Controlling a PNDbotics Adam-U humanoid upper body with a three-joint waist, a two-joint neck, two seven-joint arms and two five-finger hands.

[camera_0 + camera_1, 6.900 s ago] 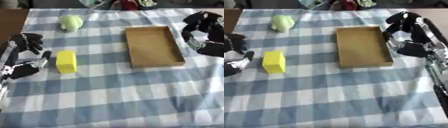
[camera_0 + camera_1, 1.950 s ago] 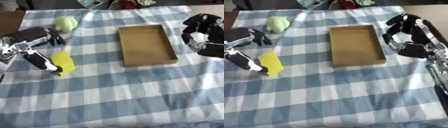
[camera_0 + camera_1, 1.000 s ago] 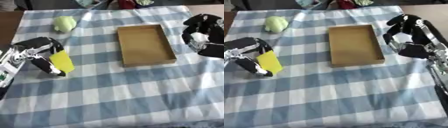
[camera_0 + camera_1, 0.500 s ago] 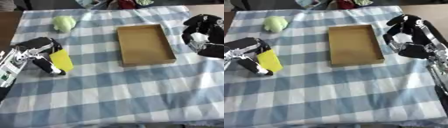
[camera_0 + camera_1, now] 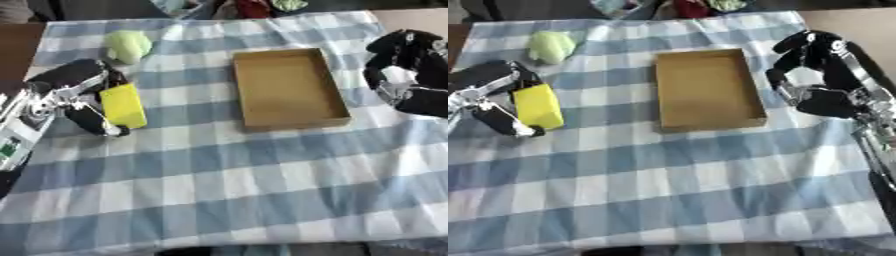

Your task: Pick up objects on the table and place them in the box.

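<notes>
At the left of the frame the yellow block (image 5: 123, 105) is gripped by the left robot hand (image 5: 74, 97), fingers curled over its upper edge and the thumb set against its lower left side, so the block is pinched across its width. The block is seen tilted, its top leaning toward the upper left; it is clear of the checked cloth (image 5: 236, 180). A grip from the outer side leaves the face toward the box free, which looks suited to a carry rightward.

The open cardboard box (image 5: 287, 88) lies at upper centre of the tabletop, nothing seen inside it. It is well apart from the block, so the transport step is judged yet to be done.

A pale green object (image 5: 129, 45) sits in the upper left, just above the left robot hand and untouched; it is presumably to be collected afterwards.

At the right edge the right robot hand (image 5: 815, 75) is held beside the box with curled fingers, nothing grasped, kept out of the way of the box opening.
</notes>
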